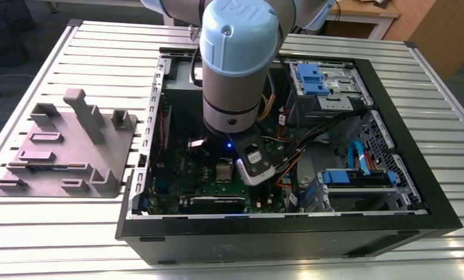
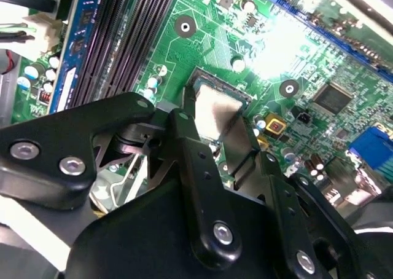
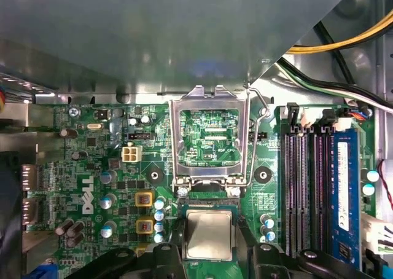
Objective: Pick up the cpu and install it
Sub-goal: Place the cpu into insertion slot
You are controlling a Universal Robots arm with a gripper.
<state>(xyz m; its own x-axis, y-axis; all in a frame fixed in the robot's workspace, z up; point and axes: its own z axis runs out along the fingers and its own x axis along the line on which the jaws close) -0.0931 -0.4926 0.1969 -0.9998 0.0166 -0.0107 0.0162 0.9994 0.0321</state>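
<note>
The fingers (image 2: 184, 128) are clamped on two opposite edges of the cpu (image 3: 209, 233), which sits level at the socket on the motherboard (image 3: 92, 168). We cannot tell whether it is fully seated or just above the contacts.

We judge the main risk to be alignment. If the cpu is slightly shifted or rotated against the socket walls, pressing or letting go could leave one corner riding high, or bend the contacts beneath. Any sideways drag from the gripper (image 2: 216, 122) could also tip the chip out of its seat.

The hinged socket frame (image 3: 209, 98) stands swung open just beside the socket, and its wire lever (image 3: 253, 144) runs along one side. A knock from the arm could drop the frame onto the fingers.

Small capacitors (image 3: 159, 220) stand near one finger, and the memory slots (image 3: 301, 193) lie farther off on the other side, so there is little room to spread. Yellow and black cables (image 3: 344, 42) hang inside the computer case (image 1: 294, 233) near the arm and could snag.

The grey holder tray (image 1: 69, 151) rests on the slatted surface (image 1: 61, 233), well apart from the case.
</note>
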